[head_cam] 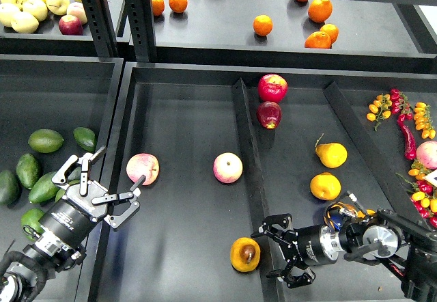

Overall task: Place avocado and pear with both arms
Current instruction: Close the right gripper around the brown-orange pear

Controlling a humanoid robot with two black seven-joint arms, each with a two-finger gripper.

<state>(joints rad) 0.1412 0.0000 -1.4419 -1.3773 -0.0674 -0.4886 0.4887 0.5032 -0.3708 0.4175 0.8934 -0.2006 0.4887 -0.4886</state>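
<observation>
We see the golden pear [245, 254], dark patch up, low in the middle bin; the dark avocado [7, 187] lies far left.

Two pink-red apples [143, 169] [227, 167] sit apart on the floor of the wide middle tray [184, 117]. Beyond its divider [247, 152], a bright red apple [272, 87] rests just behind a darker red one [269, 114]. Two yellow pears [331, 154] [325, 186] lie further right. Oranges [262, 24] are scattered on the back shelf. Pale apples [24, 8] are heaped at the far left corner. Dark green avocados [46, 140] are grouped in the left tray. Red chillies [404, 124] lie at the right edge.
</observation>
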